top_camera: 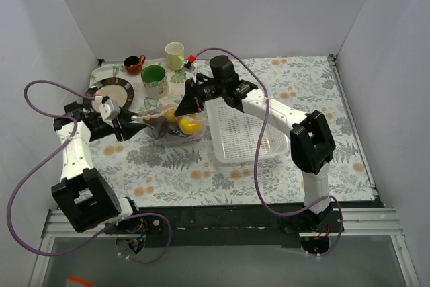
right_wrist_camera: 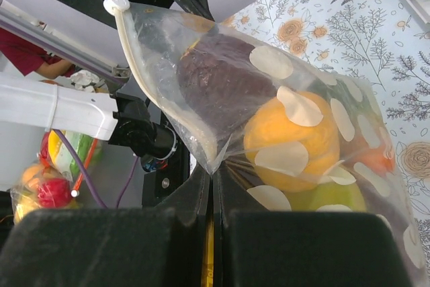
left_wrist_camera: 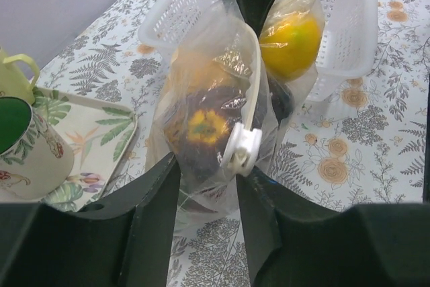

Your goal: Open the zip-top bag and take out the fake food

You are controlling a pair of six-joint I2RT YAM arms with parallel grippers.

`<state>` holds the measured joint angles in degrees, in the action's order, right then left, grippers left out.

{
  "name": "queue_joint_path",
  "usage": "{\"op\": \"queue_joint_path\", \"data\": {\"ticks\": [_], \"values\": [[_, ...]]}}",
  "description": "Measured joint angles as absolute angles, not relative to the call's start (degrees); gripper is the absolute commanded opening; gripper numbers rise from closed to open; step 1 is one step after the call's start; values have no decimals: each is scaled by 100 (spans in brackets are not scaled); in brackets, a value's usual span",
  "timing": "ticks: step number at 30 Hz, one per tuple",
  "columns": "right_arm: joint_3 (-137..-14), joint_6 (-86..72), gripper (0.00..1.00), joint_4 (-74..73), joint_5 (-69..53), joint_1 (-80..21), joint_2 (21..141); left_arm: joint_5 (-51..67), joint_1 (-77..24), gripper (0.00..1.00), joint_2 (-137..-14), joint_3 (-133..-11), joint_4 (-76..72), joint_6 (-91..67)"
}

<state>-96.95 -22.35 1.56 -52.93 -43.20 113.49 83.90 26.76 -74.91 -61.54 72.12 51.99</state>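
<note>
The zip-top bag is clear with white dots and hangs stretched between my two grippers, left of the basket. In it I see a yellow-orange fruit, a dark purple piece and bits of red and green. My right gripper is shut on a pinched fold of the bag's edge; it shows in the top view. My left gripper is open, its jaws straddling the bag's end. The white zip slider sits between the left gripper's fingers. The left gripper also shows in the top view.
A white perforated basket lies right of the bag. A tray at the back left holds a green-lined mug, a dark plate and a brown mug. A cream cup stands behind.
</note>
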Motion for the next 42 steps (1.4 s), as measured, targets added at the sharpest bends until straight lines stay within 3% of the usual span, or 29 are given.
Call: {"op": "queue_joint_path", "data": {"ticks": [4, 5, 7, 9, 16, 18, 19, 25, 34, 42], "values": [[-9692, -2231, 1, 169, -5306, -4309, 11349, 8364, 2561, 34, -7491, -6274, 7081, 4993], [-9688, -2228, 1, 169, -5306, -4309, 11349, 8366, 2547, 25, -7489, -6294, 7046, 4945], [-9684, -2226, 1, 167, -5308, -4309, 11349, 8355, 2530, 17, -7478, -6300, 6976, 4799], [-9684, -2228, 1, 172, -5315, -4309, 11349, 8348, 2502, 1, -7452, -6296, 6755, 4543], [-9684, -2226, 4, 185, -5339, -4285, 11349, 8337, 2423, 0, -7161, -6195, 5590, 3267], [-9684, -2204, 22, 183, -5334, -4248, 11349, 8337, 2414, 0, -7061, -6167, 5304, 2923], [-9684, -2180, 43, 165, -5328, -4233, 11347, 8340, 2414, 0, -7028, -6154, 5146, 2718], [-10044, -1446, 58, -558, -4801, -4128, 11290, 8315, 2388, 1, -7076, -6143, 4244, 1463], [-10296, 38, 69, -773, -3671, -4974, 10438, 8361, 1704, 0, -7671, -6202, 4628, 1267], [-10221, 475, 68, -589, -3778, -5483, 10460, 8182, 1074, 0, -7710, -6206, 5756, 2073]]}}
